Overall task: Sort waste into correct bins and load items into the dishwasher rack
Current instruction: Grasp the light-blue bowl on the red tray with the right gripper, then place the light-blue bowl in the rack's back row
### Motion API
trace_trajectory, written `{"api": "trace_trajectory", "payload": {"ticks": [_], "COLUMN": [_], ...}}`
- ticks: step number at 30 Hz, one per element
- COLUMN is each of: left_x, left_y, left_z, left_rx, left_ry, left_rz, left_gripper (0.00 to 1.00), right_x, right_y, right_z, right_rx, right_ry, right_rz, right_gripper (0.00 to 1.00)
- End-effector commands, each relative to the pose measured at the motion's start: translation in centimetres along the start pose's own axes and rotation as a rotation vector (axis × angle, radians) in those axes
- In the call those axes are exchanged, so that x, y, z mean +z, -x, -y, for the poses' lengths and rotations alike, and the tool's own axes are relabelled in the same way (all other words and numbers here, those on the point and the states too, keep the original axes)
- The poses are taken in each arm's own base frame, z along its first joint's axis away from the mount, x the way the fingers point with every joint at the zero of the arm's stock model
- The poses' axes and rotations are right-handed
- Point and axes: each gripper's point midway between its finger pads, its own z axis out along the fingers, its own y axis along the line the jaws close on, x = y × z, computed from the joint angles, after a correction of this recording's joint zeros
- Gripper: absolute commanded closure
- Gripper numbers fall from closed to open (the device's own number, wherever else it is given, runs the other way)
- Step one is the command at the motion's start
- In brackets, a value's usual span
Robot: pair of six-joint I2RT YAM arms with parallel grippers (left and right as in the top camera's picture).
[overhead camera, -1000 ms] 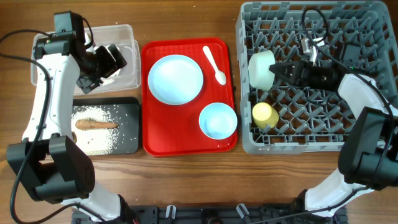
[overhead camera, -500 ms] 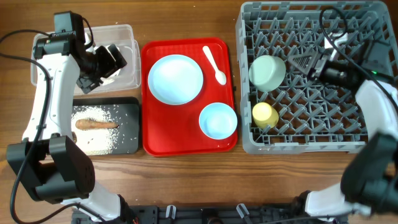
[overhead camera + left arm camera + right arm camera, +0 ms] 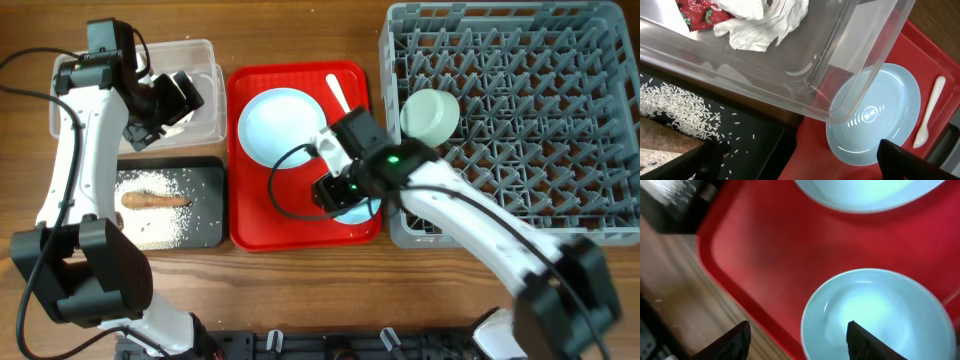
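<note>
Right gripper has swung from the rack, one bowl racked, to the tray's near bowl. Overhead: plate and spoon wait. Left wrist: left gripper, wide, empty, above tub holding wrapper, tissue. Right wrist: jaws apart, empty, over near bowl.

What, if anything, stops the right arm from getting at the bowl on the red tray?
Probably nothing, so yes: the right gripper hangs open just above the bowl, with nothing between them.
</note>
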Motion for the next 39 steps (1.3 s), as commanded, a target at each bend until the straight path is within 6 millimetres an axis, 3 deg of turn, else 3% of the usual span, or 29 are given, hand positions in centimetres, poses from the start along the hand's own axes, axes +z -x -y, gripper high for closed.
{"api": "trace_trajectory", "payload": {"ticks": [1, 4, 7, 10, 11, 12, 13, 14, 18, 20, 22, 25, 26, 29, 31, 35, 37, 39], "left_x": [-0.2, -0.2, -0.2, -0.2, -0.2, -0.2, -0.2, -0.2, -0.2, -0.2, -0.2, -0.2, -0.2, -0.2, -0.2, -0.2, -0.2, -0.2], "left_y": [0.1, 0.1, 0.1, 0.1, 0.1, 0.1, 0.1, 0.1, 0.1, 0.1, 0.1, 0.1, 0.1, 0.1, 0.1, 0.1, 0.1, 0.1], "left_z": [-0.2, -0.2, -0.2, -0.2, -0.2, -0.2, -0.2, -0.2, -0.2, -0.2, -0.2, -0.2, -0.2, -0.2, -0.2, -0.2, -0.2, -0.2], "left_rx": [-0.015, -0.015, -0.015, -0.015, -0.015, -0.016, -0.015, -0.015, -0.015, -0.016, -0.016, -0.016, -0.015, -0.016, -0.015, -0.015, -0.015, -0.016], "left_ry": [0.004, 0.004, 0.004, 0.004, 0.004, 0.004, 0.004, 0.004, 0.004, 0.004, 0.004, 0.004, 0.004, 0.004, 0.004, 0.004, 0.004, 0.004], "left_rz": [0.008, 0.008, 0.008, 0.008, 0.008, 0.008, 0.008, 0.008, 0.008, 0.008, 0.008, 0.008, 0.008, 0.008, 0.008, 0.008, 0.008, 0.008], "left_gripper": [0.0, 0.0, 0.0, 0.0, 0.0, 0.0, 0.0, 0.0, 0.0, 0.0, 0.0, 0.0, 0.0, 0.0, 0.0, 0.0, 0.0, 0.0], "right_x": [4.6, 6.1, 6.1, 6.2, 6.1, 6.0, 5.8, 5.5, 0.9, -3.6, -9.7, -17.3, -20.7, -24.1, -23.8, -19.7, -17.2, -15.8], "right_y": [-2.9, -3.9, -3.9, -3.1, -2.9, -2.7, -2.5, -2.1, 1.4, 3.4, 5.0, 6.4, 6.9, 6.7, 6.5, 6.5, 6.7, 6.8], "right_z": [1.5, 0.8, 0.8, 0.8, 0.8, 0.7, 0.7, 0.6, -2.7, -2.6, -1.7, 2.0, 4.7, 9.1, 13.2, 19.7, 22.0, 23.1], "right_rx": [0.047, 0.067, 0.068, 0.133, 0.133, 0.133, 0.148, 0.147, -0.001, -0.011, -0.01, 0.042, 0.058, 0.04, 0.078, 0.142, 0.202, 0.236], "right_ry": [-0.026, 0.033, 0.032, 0.027, 0.027, 0.028, 0.026, 0.028, 0.164, 0.165, 0.216, 0.313, 0.41, 0.541, 0.663, 0.811, 0.833, 0.836], "right_rz": [-0.157, -0.206, -0.207, -0.178, -0.171, -0.165, -0.161, -0.15, -0.006, 0.127, 0.294, 0.529, 0.652, 0.795, 0.835, 0.806, 0.77, 0.758], "right_gripper": [0.37, 0.4, 0.57, 0.64, 0.7, 0.87, 0.96, 0.96, 0.96, 0.96, 0.96, 0.96, 0.96, 0.96, 0.96, 0.96, 0.96, 0.96]}}
